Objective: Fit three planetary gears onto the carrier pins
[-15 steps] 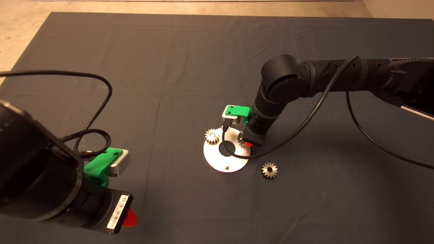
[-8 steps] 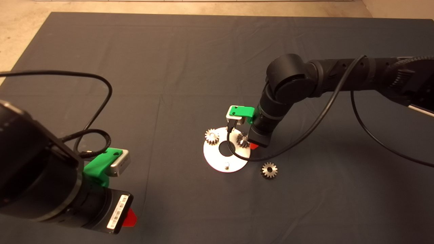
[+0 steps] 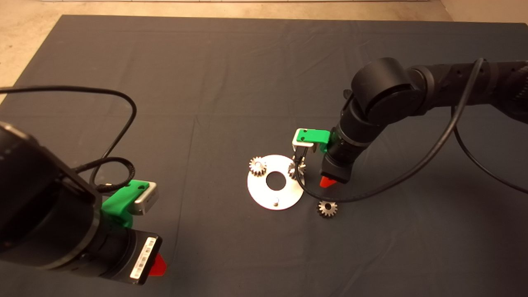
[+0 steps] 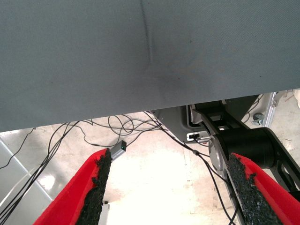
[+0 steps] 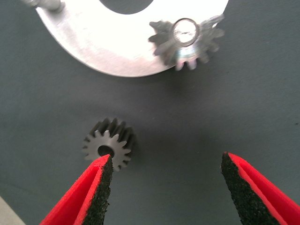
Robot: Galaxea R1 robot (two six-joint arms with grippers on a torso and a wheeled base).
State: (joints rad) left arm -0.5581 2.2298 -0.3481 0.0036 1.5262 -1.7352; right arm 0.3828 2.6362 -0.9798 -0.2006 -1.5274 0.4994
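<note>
Loose gear (image 5: 108, 143) on mat beside right gripper (image 5: 164, 187) finger; jaws wide apart, empty.

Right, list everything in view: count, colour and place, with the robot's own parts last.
planetary gears: three, silvery-grey; one on the disc's far-left pin, one on its right pin, one loose on the mat, right of the disc.
white disc: one, white, round with a central hole, mid-mat.
bare carrier pin: one, silvery, upright at the disc's near edge.
dark mat: one, dark grey, covering the table.
floor: beige, beyond the mat's far-left corner.
cables: several, dark, on the floor under the table in the left wrist view.
left gripper: one, green with red fingers, open, parked at the mat's near-left edge.
right gripper: one, green with red fingers, open, above the loose gear.
</note>
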